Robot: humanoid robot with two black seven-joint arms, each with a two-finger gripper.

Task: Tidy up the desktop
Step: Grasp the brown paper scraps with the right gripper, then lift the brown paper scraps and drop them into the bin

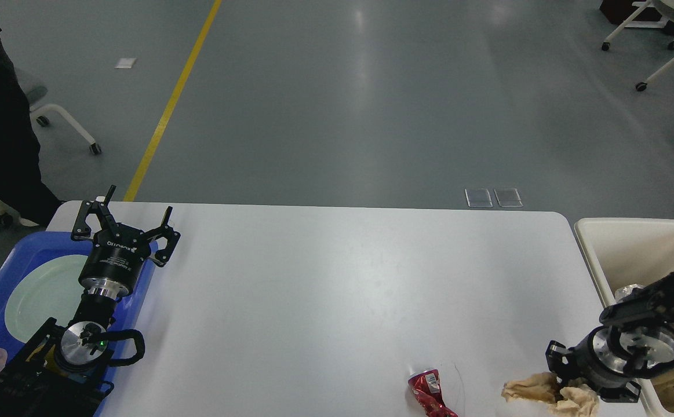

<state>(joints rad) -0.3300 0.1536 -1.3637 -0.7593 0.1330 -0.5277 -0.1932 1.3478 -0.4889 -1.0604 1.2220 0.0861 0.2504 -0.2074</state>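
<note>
Smooth white desktop (337,289) is lying wide beneath both arms. Left gripper (125,215) is hanging spread open and empty over its far-left corner. Right gripper (568,385), end-on at the near-right edge, is touching crumpled tan paper (536,391); jaw state unreadable. Crushed red can (429,391) is lying nearby.

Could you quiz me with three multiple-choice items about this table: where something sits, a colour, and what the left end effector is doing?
1. Where does the plate lie?
A. in the blue tray
B. in the cream bin
C. mid-desktop

2. What colour is the crushed can?
A. green
B. red
C. silver

3. How does the left end effector stand?
A. shut on a mug
B. shut on paper
C. open, empty

Answers: 1 A, the plate rests inside the tray at the left of the desktop. 2 B, its wrap is red. 3 C, its fingers are spread with nothing between.
</note>
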